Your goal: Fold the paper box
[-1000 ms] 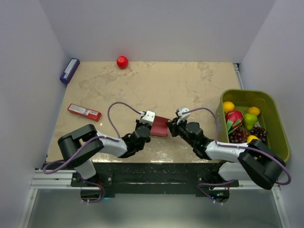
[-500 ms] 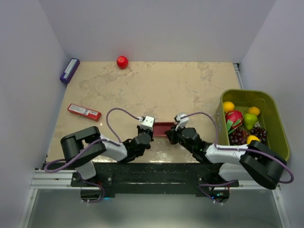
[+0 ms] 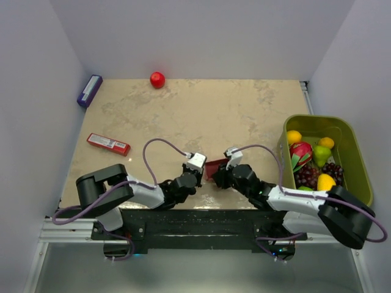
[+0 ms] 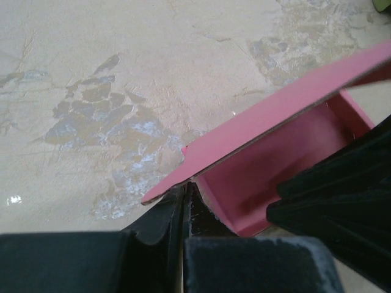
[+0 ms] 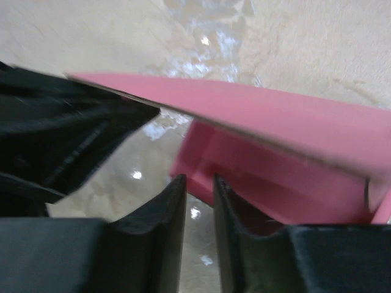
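The left gripper (image 4: 186,198) has its two black fingers pressed tight together. We see their tips touching the near left corner of the pink thin-card paper box (image 4: 269,162), right where the lid flap meets the side wall. Whether a sliver of card is nipped between them we cannot tell.

The right gripper (image 5: 199,186) has its fingers parted a little, with bare table showing in the gap and nothing held. Its tips sit just short of the box's near wall.

The box rests on the beige marbled table (image 3: 214,110) near the front edge, about midway between left and right, between the two grippers. We see it as a shallow tray with upright walls, its lid flap lifted and slanting over the hollow.

Further off, a narrow red bar-shaped packet (image 3: 108,144) lies at the left and a purple rectangular carton (image 3: 90,90) at the far left corner. A small red ball (image 3: 157,79) sits at the far edge, and a green plastic bin (image 3: 354,143) of mixed fruit stands at the right.
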Motion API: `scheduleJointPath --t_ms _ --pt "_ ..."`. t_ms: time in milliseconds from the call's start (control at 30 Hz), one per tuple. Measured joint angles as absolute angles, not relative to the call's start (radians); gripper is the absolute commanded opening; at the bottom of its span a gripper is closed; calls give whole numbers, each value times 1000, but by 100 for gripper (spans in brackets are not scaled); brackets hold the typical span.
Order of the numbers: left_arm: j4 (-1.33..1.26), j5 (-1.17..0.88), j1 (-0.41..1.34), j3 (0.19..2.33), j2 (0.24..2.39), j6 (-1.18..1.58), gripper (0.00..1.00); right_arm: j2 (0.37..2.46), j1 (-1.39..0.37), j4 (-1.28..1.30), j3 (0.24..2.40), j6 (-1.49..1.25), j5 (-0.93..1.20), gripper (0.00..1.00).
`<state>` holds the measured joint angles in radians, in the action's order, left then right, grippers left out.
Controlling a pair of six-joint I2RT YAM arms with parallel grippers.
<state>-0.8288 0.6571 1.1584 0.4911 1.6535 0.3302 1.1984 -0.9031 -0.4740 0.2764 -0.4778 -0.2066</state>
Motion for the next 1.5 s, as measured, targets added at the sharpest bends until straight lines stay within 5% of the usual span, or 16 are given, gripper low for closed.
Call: scheduleJointPath --t_ms 167,600,867,1233,1500 --pt "-713 564 1104 483 1569 249 0 1015 -903 -265 398 -468 -194 77" --pt "-445 331 918 411 1301 130 0 983 -634 -20 584 -233 -2 77" --pt "-376 229 845 413 1258 111 0 1011 -628 -61 577 -105 136 77" --pt "-334 185 830 457 1281 100 0 1168 -630 -146 577 -45 154 66" --pt "-317 174 824 470 1285 91 0 1190 -637 -175 577 -39 151 43"
